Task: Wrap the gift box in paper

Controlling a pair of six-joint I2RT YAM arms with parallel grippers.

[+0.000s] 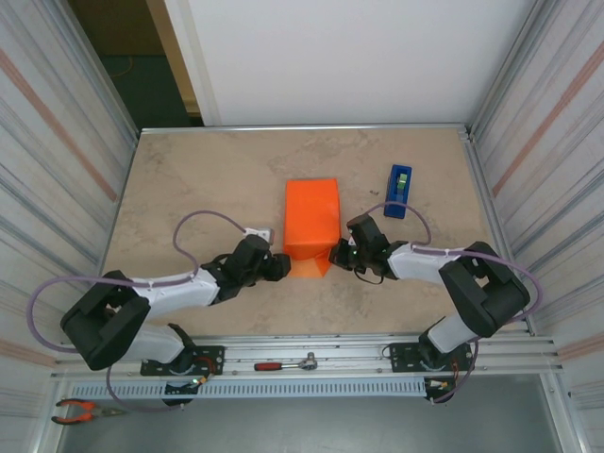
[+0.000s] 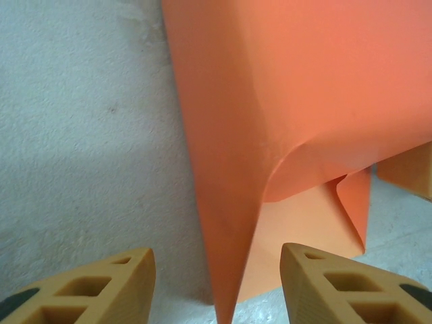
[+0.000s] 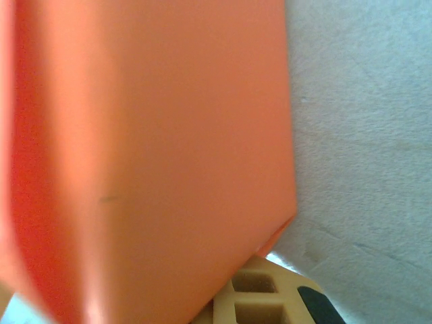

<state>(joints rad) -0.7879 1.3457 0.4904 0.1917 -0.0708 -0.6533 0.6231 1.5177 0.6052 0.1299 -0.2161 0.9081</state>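
The paper sat at the middle of the worktop, folded into a tall block shape, with a loose triangular flap spread flat at its near end. The left tool lay low at the block's near left corner. In the left wrist view its fingers stood well apart, with a pointed fold of paper hanging between them and touching neither. The right tool sat at the near right corner with its jaws closed. In the right wrist view one finger lay just under the paper's lower edge; whether it pinched the sheet could not be told. A blue tape dispenser stood on the worktop to the right of the paper, apart from it.
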